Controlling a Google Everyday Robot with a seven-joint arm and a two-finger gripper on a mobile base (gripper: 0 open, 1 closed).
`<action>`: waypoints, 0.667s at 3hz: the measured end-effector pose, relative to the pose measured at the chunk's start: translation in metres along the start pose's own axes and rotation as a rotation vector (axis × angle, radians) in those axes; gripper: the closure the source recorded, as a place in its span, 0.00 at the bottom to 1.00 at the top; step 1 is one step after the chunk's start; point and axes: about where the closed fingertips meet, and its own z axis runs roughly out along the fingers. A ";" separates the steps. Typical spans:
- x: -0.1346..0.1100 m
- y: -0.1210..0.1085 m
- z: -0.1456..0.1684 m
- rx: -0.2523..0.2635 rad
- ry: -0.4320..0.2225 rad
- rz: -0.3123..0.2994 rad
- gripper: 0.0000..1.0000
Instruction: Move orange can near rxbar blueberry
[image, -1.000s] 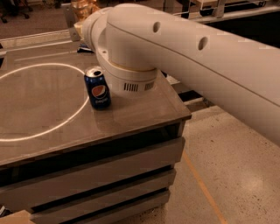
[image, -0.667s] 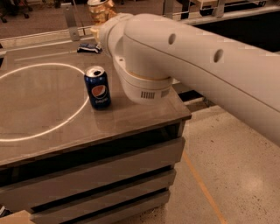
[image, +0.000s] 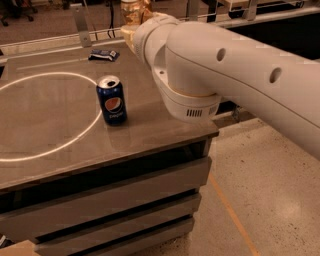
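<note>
In the camera view, the hand (image: 133, 30) was at the far edge of the tabletop (image: 60, 135), mostly hidden behind the arm (image: 225, 75). It was clenched. The orange can (image: 131, 10) showed upright right at the hand. The rxbar (image: 104, 55) lay flat just to the left, and a Pepsi can (image: 111, 100) stood nearer.

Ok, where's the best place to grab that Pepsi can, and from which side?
Probably mid-body on the Pepsi can, coming in level from the near edge of the table: it stands upright with bare round sides, well apart from the rxbar blueberry. The pincer is mostly hidden beyond the far end of the arm, by the orange can.
</note>
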 end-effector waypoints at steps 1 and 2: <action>0.008 -0.022 0.010 0.056 0.008 0.032 1.00; 0.024 -0.052 0.033 0.091 0.023 0.075 1.00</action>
